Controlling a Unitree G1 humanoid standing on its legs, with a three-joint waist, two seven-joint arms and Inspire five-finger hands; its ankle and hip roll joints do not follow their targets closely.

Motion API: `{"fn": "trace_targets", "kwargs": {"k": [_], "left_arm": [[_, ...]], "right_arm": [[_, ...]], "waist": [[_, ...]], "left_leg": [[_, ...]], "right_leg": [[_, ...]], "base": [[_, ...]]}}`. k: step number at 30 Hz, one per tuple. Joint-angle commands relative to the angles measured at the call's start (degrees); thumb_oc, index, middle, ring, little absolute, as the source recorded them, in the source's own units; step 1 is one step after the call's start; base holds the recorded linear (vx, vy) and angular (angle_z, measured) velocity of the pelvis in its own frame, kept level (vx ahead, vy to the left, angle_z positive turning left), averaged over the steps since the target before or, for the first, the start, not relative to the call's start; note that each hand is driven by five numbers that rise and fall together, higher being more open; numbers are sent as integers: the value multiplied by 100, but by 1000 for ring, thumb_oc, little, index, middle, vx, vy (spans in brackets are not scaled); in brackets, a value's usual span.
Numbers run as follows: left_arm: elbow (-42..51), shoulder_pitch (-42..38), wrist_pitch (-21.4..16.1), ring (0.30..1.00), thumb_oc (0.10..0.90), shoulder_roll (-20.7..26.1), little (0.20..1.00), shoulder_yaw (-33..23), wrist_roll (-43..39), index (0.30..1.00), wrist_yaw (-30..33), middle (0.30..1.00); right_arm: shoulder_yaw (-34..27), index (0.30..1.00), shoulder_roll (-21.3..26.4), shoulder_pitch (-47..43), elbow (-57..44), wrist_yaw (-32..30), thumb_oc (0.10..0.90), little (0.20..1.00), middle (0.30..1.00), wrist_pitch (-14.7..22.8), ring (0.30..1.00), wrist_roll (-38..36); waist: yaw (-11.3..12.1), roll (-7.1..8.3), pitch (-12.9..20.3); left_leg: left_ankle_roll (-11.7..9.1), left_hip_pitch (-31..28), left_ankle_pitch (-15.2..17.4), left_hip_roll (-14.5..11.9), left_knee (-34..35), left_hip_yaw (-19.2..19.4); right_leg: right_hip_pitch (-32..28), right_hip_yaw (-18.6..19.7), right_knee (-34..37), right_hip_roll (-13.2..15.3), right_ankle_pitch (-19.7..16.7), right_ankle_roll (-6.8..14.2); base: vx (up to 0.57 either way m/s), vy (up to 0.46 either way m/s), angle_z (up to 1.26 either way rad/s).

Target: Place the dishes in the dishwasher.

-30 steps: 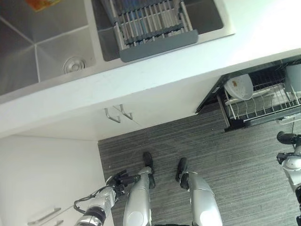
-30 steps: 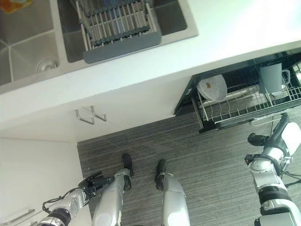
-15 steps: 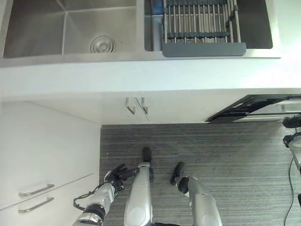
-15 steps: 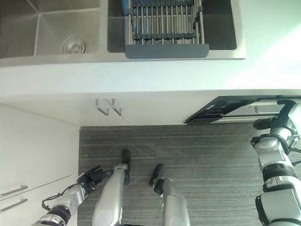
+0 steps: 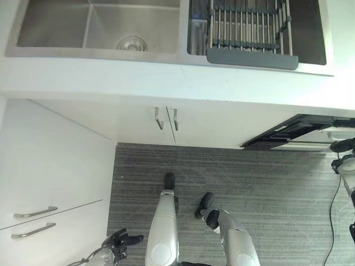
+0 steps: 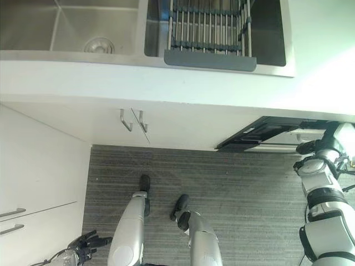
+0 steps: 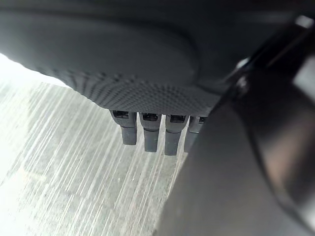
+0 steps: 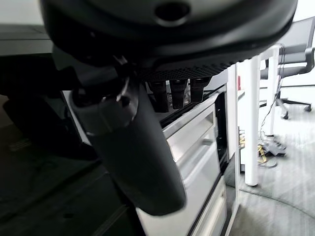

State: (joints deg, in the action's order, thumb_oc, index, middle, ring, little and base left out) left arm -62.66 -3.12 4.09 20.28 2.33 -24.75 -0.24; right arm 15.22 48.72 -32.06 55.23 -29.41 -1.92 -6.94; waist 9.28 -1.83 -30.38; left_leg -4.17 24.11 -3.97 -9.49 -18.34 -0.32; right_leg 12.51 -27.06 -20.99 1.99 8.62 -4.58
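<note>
The dishwasher (image 6: 266,134) sits under the counter (image 6: 166,77) at about 3 o'clock, its door edge running left to right. One drying rack (image 6: 209,33) lies in the sink (image 5: 100,30). The right hand (image 8: 147,142), fingers relaxed and empty, hangs beside the dishwasher. The left hand (image 7: 147,128), fingers straight, hangs over the floor (image 5: 266,183).

Your head views are bright and evenly lit, and the white bench (image 6: 166,77) washes out toward the far right, where strong glare bleaches its surface. Soft reflections sit in the steel sink (image 5: 105,30), and the cabinet fronts (image 5: 50,166) below the bench edge lie in mild shade. The grey floor (image 5: 266,188) shows its stripes clearly. Your left wrist view is dim and blurred: the left hand (image 7: 147,98) is a dark, out-of-focus mass against a bright streaked floor. In your right wrist view the right hand (image 8: 133,137) is dark and soft, with bright daylight behind it.
</note>
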Motion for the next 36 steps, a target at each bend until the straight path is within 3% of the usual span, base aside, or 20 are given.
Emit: {"fn": "trace_targets", "kwargs": {"k": [1, 3, 6, 10, 12, 15, 19, 20, 21, 27, 36], "left_arm": [[587, 195, -372, 900, 800, -105, 900, 292, -354, 900, -86, 900], [873, 296, -508, 900, 800, -302, 900, 227, -499, 900, -263, 900], [850, 685, -1055, 900, 800, -313, 900, -188, -609, 900, -1009, 900], [857, 1024, -1158, 900, 800, -39, 900, -630, -236, 900, -1285, 900], [855, 1070, -1480, 900, 800, 91, 900, -593, 883, 900, -756, 900], [976, 1008, -1422, 900, 800, 293, 900, -483, 1352, 900, 4, 900], [931, 775, -1393, 900, 800, 723, 900, -345, 2181, 900, 1185, 900], [925, 760, -1380, 900, 800, 741, 900, -348, 2158, 900, 1180, 900], [866, 642, -1469, 900, 800, 768, 900, -370, 1639, 900, 970, 900], [1004, 499, -1562, 900, 800, 368, 900, -278, 1447, 900, 435, 900], [1206, 411, -1187, 900, 800, -120, 900, -48, 809, 900, -491, 900]], "right_arm": [[163, 900, -610, -281, -1678, -147, 800, 900, 900, 1937, 900, 491], [28, 900, -1031, 607, -1909, -139, 800, 900, 900, 2196, 900, 479], [-373, 900, -1590, 2061, -1833, 111, 800, 900, 900, 2865, 900, 309], [-980, 900, -1883, 3165, -1812, 965, 800, 900, 900, 3152, 900, 330], [-1098, 900, -1918, 3364, -1895, 1122, 800, 900, 900, 3139, 900, 392], [-1109, 900, -1841, 3455, -2064, 1277, 800, 900, 900, 2983, 900, 297], [-1018, 900, -1717, 3531, -2196, 1409, 800, 900, 900, 3044, 900, 340], [-1006, 900, -1711, 3535, -2198, 1415, 800, 900, 900, 3046, 900, 338], [-936, 900, -1720, 3557, -2168, 1470, 800, 900, 900, 3068, 900, 287], [-911, 900, -1868, 3675, -2144, 1574, 800, 900, 900, 2983, 900, 354], [-872, 900, -2060, 3809, -1782, 2080, 800, 900, 900, 2512, 900, 74]], "waist": [[343, 256, 688], [212, 227, 768], [-49, 107, 1021], [-484, -125, 1320], [-640, -178, 1405], [-822, -242, 1494], [-1077, -367, 1633], [-1090, -374, 1644], [-1169, -399, 1711], [-1286, -361, 1788], [-1399, -235, 1841]], "left_leg": [[11, 94, 818, 312, 115, 232], [14, -33, 820, 271, 115, 285], [-3, -231, 820, 265, 115, 363], [-50, -505, 810, 247, 115, 548], [-76, -616, 799, 260, 115, 616], [-105, -773, 803, 241, 115, 722], [-163, -883, 748, 195, 115, 946], [-164, -887, 746, 192, 115, 958], [-176, -900, 743, 191, 115, 982], [-179, -928, 702, 168, 115, 939], [-215, -974, 513, 16, 115, 977]], "right_leg": [[-868, 574, 182, -218, 843, 510], [-1038, 619, 373, -176, 747, 549], [-1131, 644, 380, 44, 735, 642], [-1289, 820, 380, 270, 751, 707], [-1318, 943, 380, 325, 747, 742], [-1314, 1070, 380, 399, 732, 798], [-1265, 1222, 380, 521, 689, 909], [-1260, 1234, 380, 525, 689, 915], [-1231, 1339, 380, 519, 686, 940], [-1255, 1535, 380, 420, 691, 898], [-1317, 1713, 380, 211, 685, 800]], "base": [[-20, 130, 6], [-31, 140, 3], [-73, 209, 4], [-75, 278, -20], [-59, 147, -30], [-87, 118, -22], [-117, 117, -18], [-140, 110, -10], [-63, 32, -6], [-21, -1, 3], [-12, -27, -2]]}}
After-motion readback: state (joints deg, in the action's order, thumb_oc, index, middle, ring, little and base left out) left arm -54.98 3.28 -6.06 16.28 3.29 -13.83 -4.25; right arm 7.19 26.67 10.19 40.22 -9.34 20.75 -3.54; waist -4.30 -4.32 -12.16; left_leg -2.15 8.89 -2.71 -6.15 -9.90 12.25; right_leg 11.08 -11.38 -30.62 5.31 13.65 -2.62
